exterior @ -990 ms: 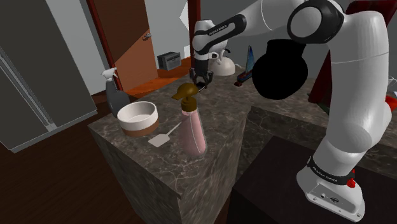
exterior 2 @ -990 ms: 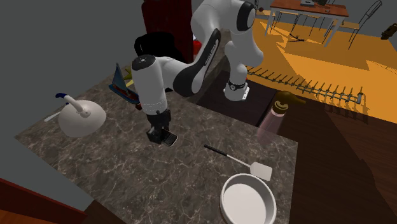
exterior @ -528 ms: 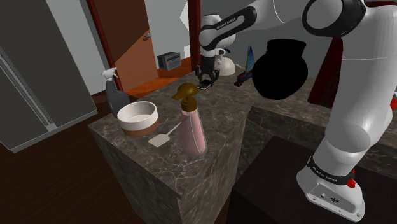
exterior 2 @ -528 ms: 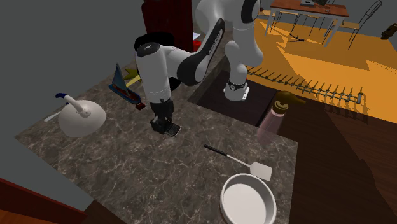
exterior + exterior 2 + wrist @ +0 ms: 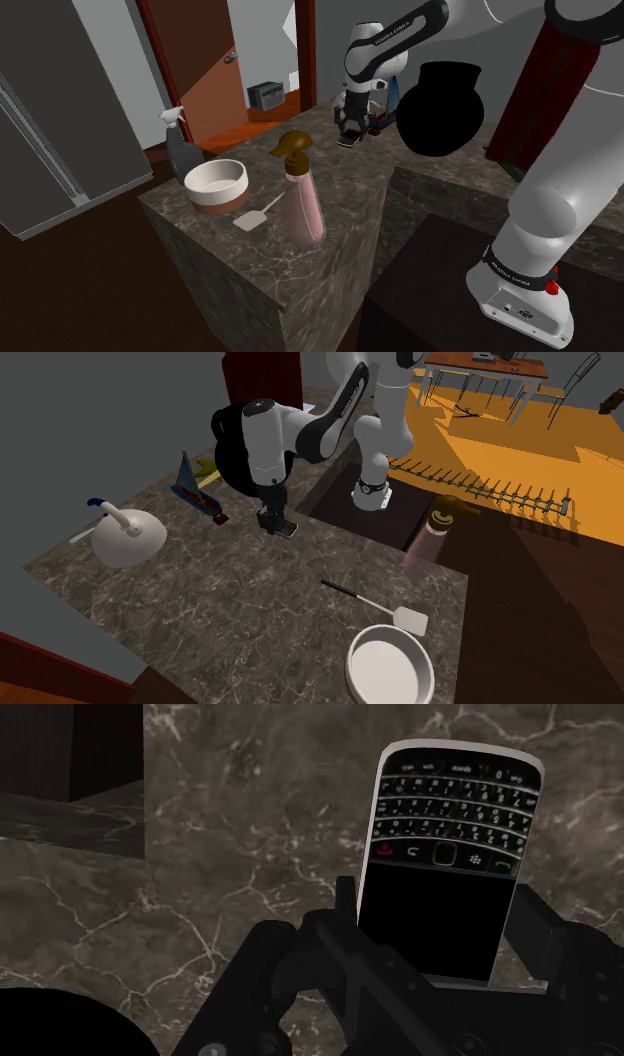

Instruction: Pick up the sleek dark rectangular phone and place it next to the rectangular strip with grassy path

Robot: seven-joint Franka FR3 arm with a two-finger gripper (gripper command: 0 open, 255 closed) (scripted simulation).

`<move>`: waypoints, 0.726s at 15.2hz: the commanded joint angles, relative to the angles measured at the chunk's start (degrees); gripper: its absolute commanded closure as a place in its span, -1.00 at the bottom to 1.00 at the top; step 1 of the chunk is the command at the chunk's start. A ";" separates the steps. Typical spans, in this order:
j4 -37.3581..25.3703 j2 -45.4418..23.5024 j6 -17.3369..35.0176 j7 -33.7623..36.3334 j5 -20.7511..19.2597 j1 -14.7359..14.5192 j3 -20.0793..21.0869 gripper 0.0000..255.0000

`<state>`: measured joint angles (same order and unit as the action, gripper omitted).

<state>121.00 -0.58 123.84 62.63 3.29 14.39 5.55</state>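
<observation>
Gripper (image 5: 278,530) had carried the phone (image 5: 450,834) rightward in the shoulder view since a second before. Both fingers clasped its lower half, just above the marbled countertop (image 5: 200,612), still away from the strip (image 5: 200,498).

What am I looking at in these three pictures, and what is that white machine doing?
It is a white robot arm on a box stand, ending in a black two-finger claw. One picture looks from beside the stand, one from across the counter, and one from a camera on the hand itself. On the dark stone counter are a white bowl, a spatula and a pink bottle. The claw is shut on a dark keypad phone, its fingers clasping it at both sides.
</observation>
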 commanded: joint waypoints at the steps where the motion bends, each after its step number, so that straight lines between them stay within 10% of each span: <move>1: 4.49 3.98 0.44 -1.86 0.54 0.77 -0.74 1.00; 11: 23.91 23.11 0.24 -10.67 0.31 4.40 -6.10 1.00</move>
<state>143.44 20.67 124.52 53.07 3.87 18.27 0.22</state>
